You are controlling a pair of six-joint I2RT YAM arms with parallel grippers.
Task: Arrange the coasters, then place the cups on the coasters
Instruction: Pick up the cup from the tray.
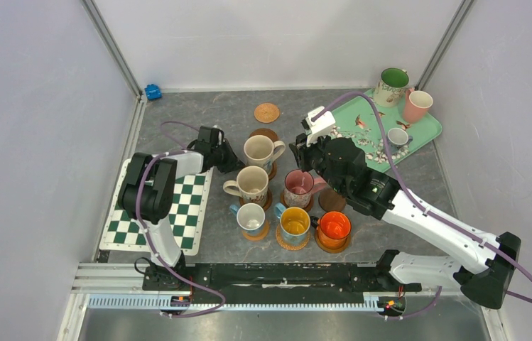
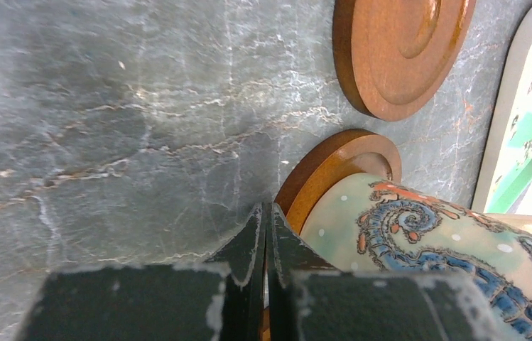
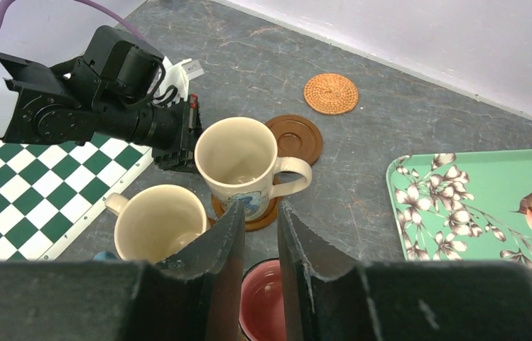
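The pink speckled mug [image 1: 298, 188] stands upright near the middle of the tabletop [image 1: 199, 121], among the other cups. I judge it to be glazed ceramic: stiff, rather heavy for its size, smooth and slippery, and it can chip if it knocks a neighbour. The wall at the rim seems the best place to take hold, one finger inside and one outside, away from the handle. The right pincer [image 3: 259, 207] hangs high above the table, behind this mug, with the jaws narrow, a small gap between them; they do not nip the rim. An empty brown coaster [image 1: 332, 200] lies just beside the mug, toward the right edge. Farther out, the left pincer [image 2: 266, 213] is pressed fully together and holds nothing, with its tips at the wooden coaster [image 2: 327, 167] under the seahorse mug [image 2: 426, 234]. The green tray [image 1: 430, 128] at the far right corner carries three more cups [image 1: 417, 104].
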